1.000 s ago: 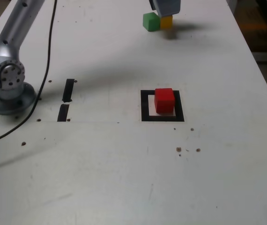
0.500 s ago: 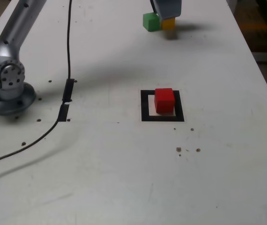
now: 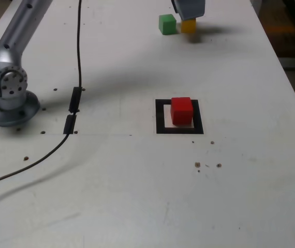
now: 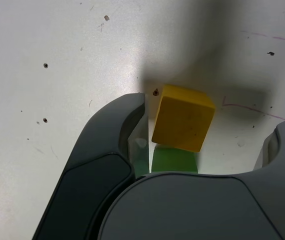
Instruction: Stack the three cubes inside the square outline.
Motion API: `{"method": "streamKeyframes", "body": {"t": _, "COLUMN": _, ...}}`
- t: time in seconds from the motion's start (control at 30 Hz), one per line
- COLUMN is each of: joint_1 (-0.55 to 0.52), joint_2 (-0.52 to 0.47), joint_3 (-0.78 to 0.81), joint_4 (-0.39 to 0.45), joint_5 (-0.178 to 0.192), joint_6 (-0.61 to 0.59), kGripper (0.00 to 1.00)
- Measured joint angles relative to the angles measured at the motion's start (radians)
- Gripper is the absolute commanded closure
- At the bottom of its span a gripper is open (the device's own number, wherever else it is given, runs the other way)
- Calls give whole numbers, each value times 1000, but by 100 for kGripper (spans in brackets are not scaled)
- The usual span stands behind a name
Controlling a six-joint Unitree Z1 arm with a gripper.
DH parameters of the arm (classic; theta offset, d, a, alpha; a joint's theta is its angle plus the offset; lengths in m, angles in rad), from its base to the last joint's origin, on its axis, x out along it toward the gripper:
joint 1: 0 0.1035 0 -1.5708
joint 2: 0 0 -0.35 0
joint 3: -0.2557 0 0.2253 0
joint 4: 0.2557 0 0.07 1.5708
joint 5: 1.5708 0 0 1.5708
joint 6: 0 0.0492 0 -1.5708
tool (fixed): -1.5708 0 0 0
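Note:
The red cube [image 3: 181,110] sits inside the square outline [image 3: 160,117] of black tape, mid-table. At the far end, the green cube [image 3: 167,24] and the yellow cube [image 3: 188,25] stand side by side with a small gap between them. My gripper [image 3: 189,14] hangs right over the yellow one. In the wrist view the yellow cube [image 4: 183,118] lies between the spread fingers of the gripper [image 4: 210,116]. One finger [image 4: 132,117] is close beside it and the other [image 4: 282,145] is well clear. The green cube [image 4: 174,160] peeks out behind, partly hidden by the gripper body.
The arm's grey base [image 3: 5,85] stands at the exterior view's left, with a black cable [image 3: 78,57] trailing across the table. Two short black tape strips [image 3: 72,109] lie near the base. The table's edge [image 3: 292,88] runs along the exterior view's right.
The gripper has shifted a little toward the exterior view's right. The yellow cube has moved with it, away from the green cube. The jaws have narrowed slightly. The cable has swung.

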State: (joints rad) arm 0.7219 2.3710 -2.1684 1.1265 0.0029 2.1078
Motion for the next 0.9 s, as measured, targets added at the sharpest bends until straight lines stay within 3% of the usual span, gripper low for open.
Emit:
{"method": "streamKeyframes", "body": {"t": 0.3, "joint_1": 3, "joint_2": 0, "joint_3": -14, "joint_4": 7, "joint_5": 25, "joint_6": -4, "kGripper": 15}}
{"method": "streamKeyframes", "body": {"t": 0.9, "joint_1": -4, "joint_2": 82, "joint_3": -25, "joint_4": -35, "joint_5": 23, "joint_6": -4, "kGripper": 15}}
